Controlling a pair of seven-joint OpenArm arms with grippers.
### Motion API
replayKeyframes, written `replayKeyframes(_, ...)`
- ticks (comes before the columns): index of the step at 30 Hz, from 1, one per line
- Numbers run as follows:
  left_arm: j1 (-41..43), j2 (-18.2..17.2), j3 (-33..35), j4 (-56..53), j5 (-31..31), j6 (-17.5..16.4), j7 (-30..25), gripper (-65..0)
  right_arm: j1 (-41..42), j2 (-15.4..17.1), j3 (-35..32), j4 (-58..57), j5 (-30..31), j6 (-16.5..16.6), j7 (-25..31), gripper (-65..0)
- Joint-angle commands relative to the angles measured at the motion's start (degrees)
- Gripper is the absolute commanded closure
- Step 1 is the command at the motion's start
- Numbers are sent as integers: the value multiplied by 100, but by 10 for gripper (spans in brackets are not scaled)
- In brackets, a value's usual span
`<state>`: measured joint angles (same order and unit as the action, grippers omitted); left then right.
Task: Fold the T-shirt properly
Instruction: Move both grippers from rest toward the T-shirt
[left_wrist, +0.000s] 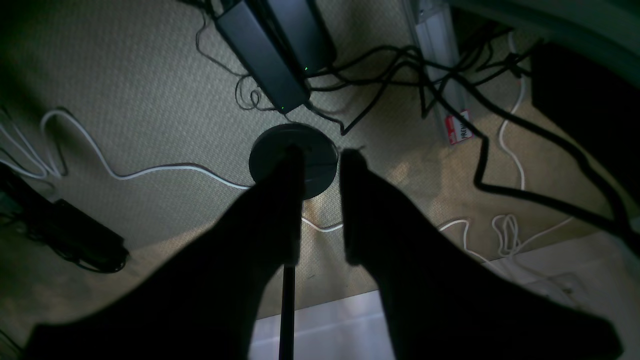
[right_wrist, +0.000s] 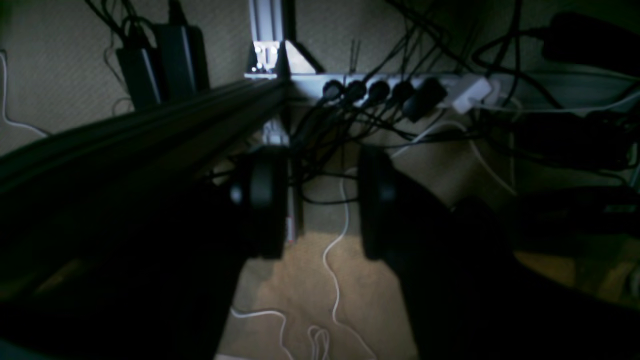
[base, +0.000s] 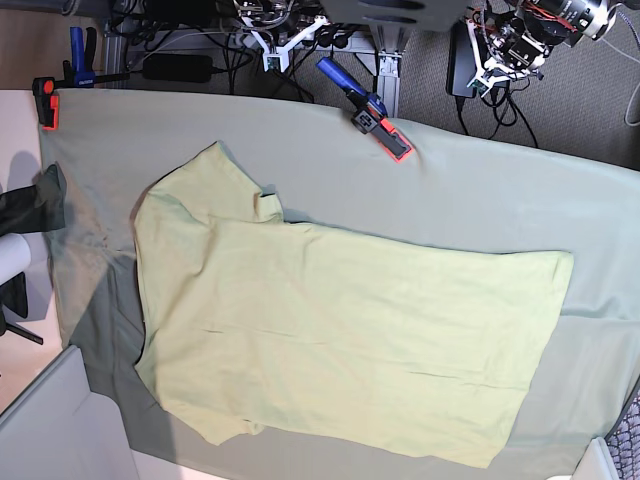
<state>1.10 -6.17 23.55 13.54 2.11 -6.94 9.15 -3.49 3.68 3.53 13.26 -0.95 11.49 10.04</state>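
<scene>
The pale yellow-green T-shirt (base: 330, 330) lies spread flat on the grey-green table cloth (base: 480, 190), neck end to the left and hem to the right. Its sleeves point to the far left and near left. Both arms are pulled back beyond the table's far edge, well away from the shirt: the left arm (base: 515, 40) at top right, the right arm (base: 285, 30) at top centre. The left gripper (left_wrist: 322, 155) hangs open and empty over the carpet floor. The right gripper (right_wrist: 320, 160) is open and empty too. The shirt does not show in either wrist view.
An orange and blue clamp (base: 375, 120) grips the cloth at the far edge, and another (base: 45, 100) at the far left corner. Under the left gripper are a black stand base (left_wrist: 315, 150), power bricks (left_wrist: 265, 55) and cables. A power strip (right_wrist: 400, 87) lies ahead of the right gripper.
</scene>
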Motion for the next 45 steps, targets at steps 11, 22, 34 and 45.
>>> replayKeyframes(11,13,-66,4,35,459,-278,-249,-168,-22,31,20,118,-656,52,63,-240)
replayKeyframes(22,986,-743,-48,1241,-332,-1246,-1023,-166,-817,398,-656,577,-1235,188,70,-240)
replayKeyframes(34,3152,-1036,-2052,4728,-822,-2076,-1263,-166,-3025,1464,-1191,3600,-1408,177,22,-240)
replayKeyframes(45,4277,-1117,-3458,7624,-2599,-2076,713,-168,-4798,2356,-586,6865,-1176,175,-72,-240)
